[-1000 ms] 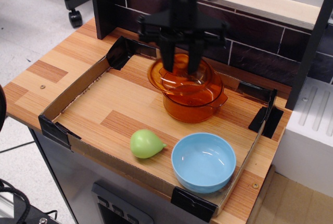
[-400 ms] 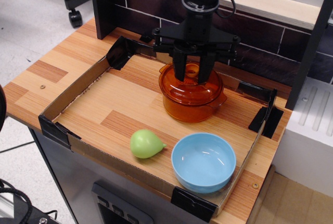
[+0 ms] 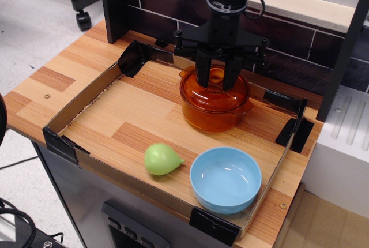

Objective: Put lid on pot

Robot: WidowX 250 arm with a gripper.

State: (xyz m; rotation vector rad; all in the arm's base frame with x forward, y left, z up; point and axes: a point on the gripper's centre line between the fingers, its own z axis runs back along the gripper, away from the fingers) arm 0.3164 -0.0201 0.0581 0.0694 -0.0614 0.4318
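Note:
The orange translucent lid (image 3: 214, 89) rests level on the orange pot (image 3: 214, 112), which stands at the back middle of the cardboard tray (image 3: 86, 106). My black gripper (image 3: 217, 81) hangs straight down over the pot. Its two fingers (image 3: 203, 74) stand close on either side of the lid's ring knob (image 3: 216, 76) and look closed on it. One small side handle of the pot shows at the right.
A light blue bowl (image 3: 225, 179) sits at the tray's front right. A green pear-shaped object (image 3: 161, 159) lies left of it. A dark tiled wall and black post stand behind the tray. A white unit is at the right.
The gripper carried the lid to the right and down. The lid went from tilted and off-centre above the pot's left rim to sitting level on the pot.

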